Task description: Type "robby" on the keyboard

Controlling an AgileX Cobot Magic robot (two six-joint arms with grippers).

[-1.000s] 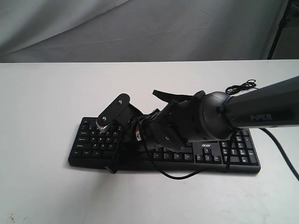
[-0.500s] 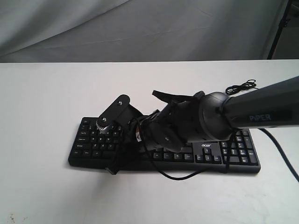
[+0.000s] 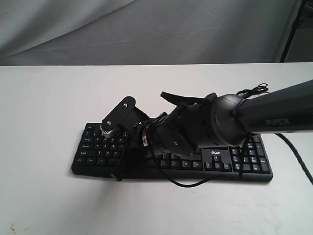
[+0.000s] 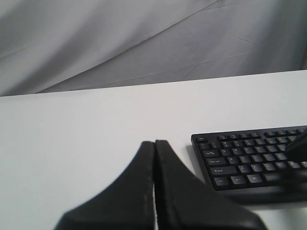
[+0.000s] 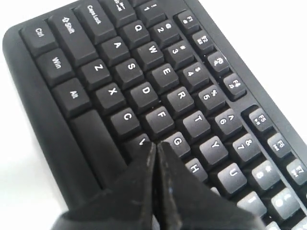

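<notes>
The black keyboard (image 3: 244,159) lies flat on the white table (image 3: 44,103), its middle hidden by my right arm reaching in from the right. My right gripper (image 3: 117,176) is shut and empty, tips hovering over the left-hand letter keys. In the right wrist view the shut right gripper (image 5: 156,143) points at the gap between the V and G keys of the keyboard (image 5: 144,91). My left gripper (image 4: 154,142) is shut and empty over bare table, off the Ctrl end of the keyboard (image 4: 244,160). It does not show in the exterior view.
The keyboard's thin cable lies coiled (image 3: 254,90) behind its right end. A black cable loop (image 3: 188,183) from the arm hangs over the keyboard's front edge. A grey cloth backdrop (image 3: 146,29) hangs behind the table, and a dark stand (image 3: 293,24) is at the back right.
My right arm's wrist has shifted slightly, its camera mount rising a little. The gripper tips stay over the same left-hand keys. The keyboard has not moved.
</notes>
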